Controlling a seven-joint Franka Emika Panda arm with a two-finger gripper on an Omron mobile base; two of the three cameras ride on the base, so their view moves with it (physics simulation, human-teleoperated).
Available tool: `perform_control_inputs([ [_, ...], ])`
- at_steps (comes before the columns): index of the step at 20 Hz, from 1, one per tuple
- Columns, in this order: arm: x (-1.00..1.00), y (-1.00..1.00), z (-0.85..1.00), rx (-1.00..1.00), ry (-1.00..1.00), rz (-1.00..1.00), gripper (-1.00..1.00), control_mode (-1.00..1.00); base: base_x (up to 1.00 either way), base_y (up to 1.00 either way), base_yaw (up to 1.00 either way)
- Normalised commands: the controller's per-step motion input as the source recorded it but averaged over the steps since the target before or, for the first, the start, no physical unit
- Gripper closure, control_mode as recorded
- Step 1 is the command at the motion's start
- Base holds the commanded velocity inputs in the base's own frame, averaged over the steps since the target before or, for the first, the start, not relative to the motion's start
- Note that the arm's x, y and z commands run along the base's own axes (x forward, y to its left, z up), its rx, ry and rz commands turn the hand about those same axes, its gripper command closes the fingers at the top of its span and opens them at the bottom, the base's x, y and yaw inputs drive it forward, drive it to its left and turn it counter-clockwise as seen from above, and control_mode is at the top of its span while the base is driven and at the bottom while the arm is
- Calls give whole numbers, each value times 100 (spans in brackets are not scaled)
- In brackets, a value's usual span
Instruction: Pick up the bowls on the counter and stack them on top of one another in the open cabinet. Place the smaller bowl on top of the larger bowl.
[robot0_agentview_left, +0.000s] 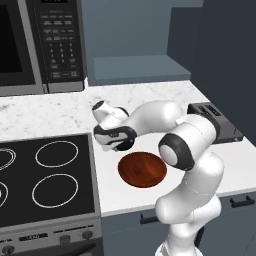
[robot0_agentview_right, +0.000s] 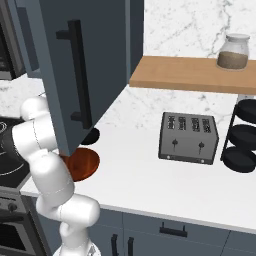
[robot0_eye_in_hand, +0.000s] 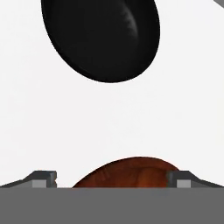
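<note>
Two bowls on the counter (robot0_agentview_left: 60, 112), none in the cabinet (robot0_agentview_left: 135, 69).

Brown bowl (robot0_agentview_left: 142, 169): one, wide and shallow, sitting flat near the counter's front edge, just right of the stovetop (robot0_agentview_left: 45, 175). In the right base view it (robot0_agentview_right: 82, 163) pokes out from under the cabinet door (robot0_agentview_right: 85, 65). In the hand view its rim (robot0_eye_in_hand: 131, 173) is at 6 o'clock, between the two finger tips (robot0_eye_in_hand: 43, 178).

Black bowl (robot0_eye_in_hand: 101, 37): one, smaller. In the hand view it's at 12 o'clock, apart from the brown one, white counter between them. In the right base view a dark sliver of it (robot0_agentview_right: 91, 135) shows behind the door edge, just behind the brown bowl.

Gripper (robot0_eye_in_hand: 111, 180): fingers spread wide, nothing between them but the brown bowl's rim below. Whether they touch the bowl, can't tell. In the left base view the hand (robot0_agentview_left: 114, 135) points down, at 10 o'clock of the brown bowl, right over its far-left rim.

Cabinet shelf is pale blue-grey, up behind the counter, right of the microwave (robot0_agentview_left: 42, 45).

Rest, counted:
- one toaster (robot0_agentview_right: 188, 137), four slots, two levers
- one jar (robot0_agentview_right: 233, 51) on the wooden shelf (robot0_agentview_right: 185, 75)
- one black tiered rack (robot0_agentview_right: 243, 137) at the right edge
- stovetop: four ring burners visible, two cut off by the frame
</note>
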Motion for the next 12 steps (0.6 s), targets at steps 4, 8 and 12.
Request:
perform_control_inputs([
  [4,44,0,-31,0,-2,0,-100,-100,0,0,0],
  [8,36,0,-31,0,-1,0,-100,-100,0,0,0],
  [12,36,0,-36,0,-1,0,-100,-100,0,0,0],
])
